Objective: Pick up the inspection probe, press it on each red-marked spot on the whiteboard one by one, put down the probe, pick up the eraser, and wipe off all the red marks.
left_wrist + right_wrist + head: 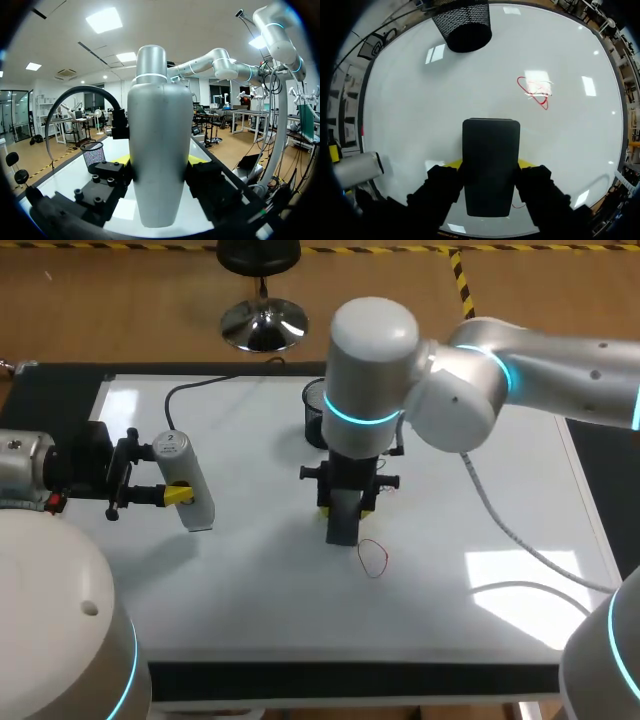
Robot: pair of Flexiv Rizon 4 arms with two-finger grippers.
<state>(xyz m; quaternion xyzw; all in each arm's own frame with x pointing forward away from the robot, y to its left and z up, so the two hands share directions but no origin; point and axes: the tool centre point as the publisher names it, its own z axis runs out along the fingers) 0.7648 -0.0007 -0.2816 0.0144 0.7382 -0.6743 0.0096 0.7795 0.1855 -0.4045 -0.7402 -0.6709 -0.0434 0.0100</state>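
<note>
Within the right gripper [489, 163] sits one eraser [490, 145], clamped; one red loop [535, 91] ahead, one red trace [518, 205] beside. The left gripper [159, 160] clamps one probe [157, 120].

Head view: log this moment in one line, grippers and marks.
left gripper: shut on probe | right gripper: shut on eraser, upright | red mark: on whiteboard beside eraser, not wiped

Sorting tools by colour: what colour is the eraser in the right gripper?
Black eraser, clearest in the right wrist view.
</note>
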